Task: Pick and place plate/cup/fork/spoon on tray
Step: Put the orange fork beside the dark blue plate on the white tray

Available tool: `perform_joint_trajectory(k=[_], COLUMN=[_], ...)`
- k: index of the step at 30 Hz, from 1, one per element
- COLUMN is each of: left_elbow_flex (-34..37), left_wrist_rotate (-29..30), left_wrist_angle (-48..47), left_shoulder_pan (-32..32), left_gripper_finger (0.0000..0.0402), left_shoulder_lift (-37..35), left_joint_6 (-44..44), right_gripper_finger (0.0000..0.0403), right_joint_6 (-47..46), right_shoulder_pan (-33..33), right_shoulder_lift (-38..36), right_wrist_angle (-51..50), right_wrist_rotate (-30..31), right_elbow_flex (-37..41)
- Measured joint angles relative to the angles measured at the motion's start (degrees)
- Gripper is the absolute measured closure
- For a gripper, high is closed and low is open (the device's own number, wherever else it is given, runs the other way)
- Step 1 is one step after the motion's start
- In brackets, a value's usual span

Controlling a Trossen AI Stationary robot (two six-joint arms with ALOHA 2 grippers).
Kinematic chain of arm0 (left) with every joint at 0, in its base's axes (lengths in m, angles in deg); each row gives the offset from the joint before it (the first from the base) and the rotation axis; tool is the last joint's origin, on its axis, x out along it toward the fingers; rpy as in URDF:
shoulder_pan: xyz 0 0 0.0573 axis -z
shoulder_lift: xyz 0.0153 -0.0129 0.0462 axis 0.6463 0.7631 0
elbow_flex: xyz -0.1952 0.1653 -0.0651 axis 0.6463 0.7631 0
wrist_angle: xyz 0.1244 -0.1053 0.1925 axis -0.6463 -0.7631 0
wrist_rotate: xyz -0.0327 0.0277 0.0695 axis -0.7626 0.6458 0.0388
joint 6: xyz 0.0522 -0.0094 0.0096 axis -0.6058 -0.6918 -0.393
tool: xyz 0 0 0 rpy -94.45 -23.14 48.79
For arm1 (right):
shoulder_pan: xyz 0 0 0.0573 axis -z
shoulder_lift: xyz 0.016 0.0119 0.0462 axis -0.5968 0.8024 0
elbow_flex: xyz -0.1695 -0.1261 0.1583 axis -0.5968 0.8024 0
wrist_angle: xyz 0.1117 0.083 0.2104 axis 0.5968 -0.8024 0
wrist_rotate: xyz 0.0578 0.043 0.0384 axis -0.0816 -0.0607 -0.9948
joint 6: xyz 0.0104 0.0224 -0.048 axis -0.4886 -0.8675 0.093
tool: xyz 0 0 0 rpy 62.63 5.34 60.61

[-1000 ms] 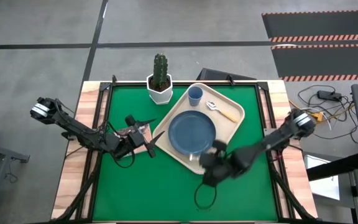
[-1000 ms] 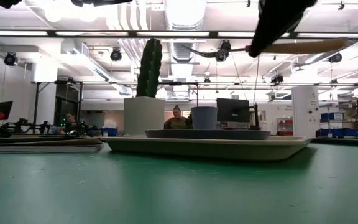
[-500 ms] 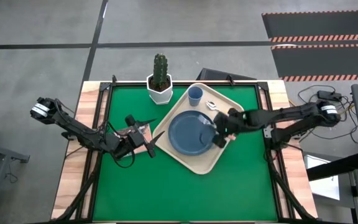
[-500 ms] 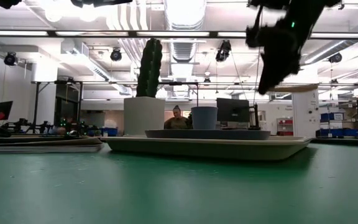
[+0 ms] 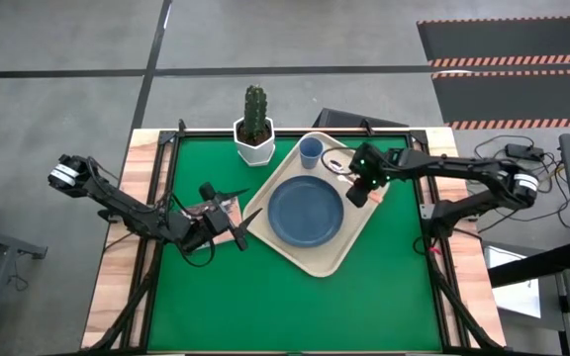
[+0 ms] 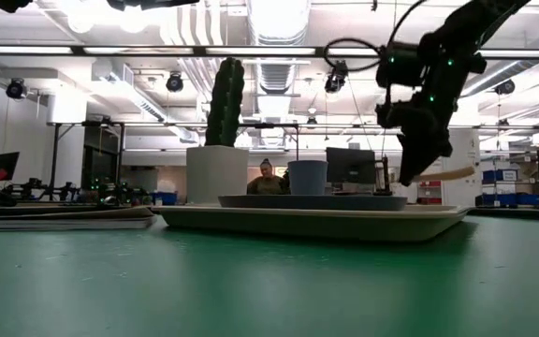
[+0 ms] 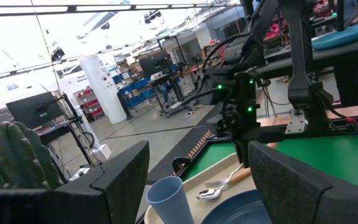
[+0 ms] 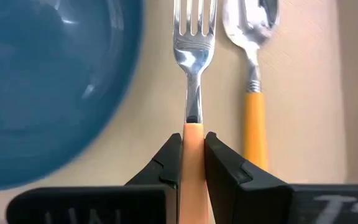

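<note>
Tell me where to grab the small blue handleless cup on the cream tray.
The small blue cylindrical cup stands upright near a corner of the cream rectangular tray, open end up. I would come straight down and pinch its rim wall, one finger inside, one outside. The right gripper now holds the orange-handled metal fork.

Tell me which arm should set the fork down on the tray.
Right. The right gripper is shut on the fork handle, over the tray between the plate and the spoon. The left gripper waits off the tray's side.
</note>
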Motion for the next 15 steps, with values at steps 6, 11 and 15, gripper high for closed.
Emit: perform_joint_trajectory(k=[6,11,15], left_elbow_flex=[0.3,0.3,0.3], left_wrist_rotate=[0.0,0.0,0.0], left_wrist_angle=[0.0,0.0,0.0], left_shoulder_pan=[0.0,0.0,0.0], left_gripper_finger=[0.0148,0.0148,0.0148], left_shoulder_lift=[0.0,0.0,0.0], left_joint_6=[0.0,0.0,0.0], right_gripper_finger=[0.037,0.0369,0.0369], right_joint_6=[3.1,4.0,4.5], right_shoulder_pan=[1.7,1.8,1.9], right_shoulder_lift=[2.8,6.2,9.1], right_wrist_angle=[1.7,4.7,6.5], right_wrist_rotate=[-0.9,-0.9,-0.8], right_elbow_flex=[0.4,0.8,0.8])
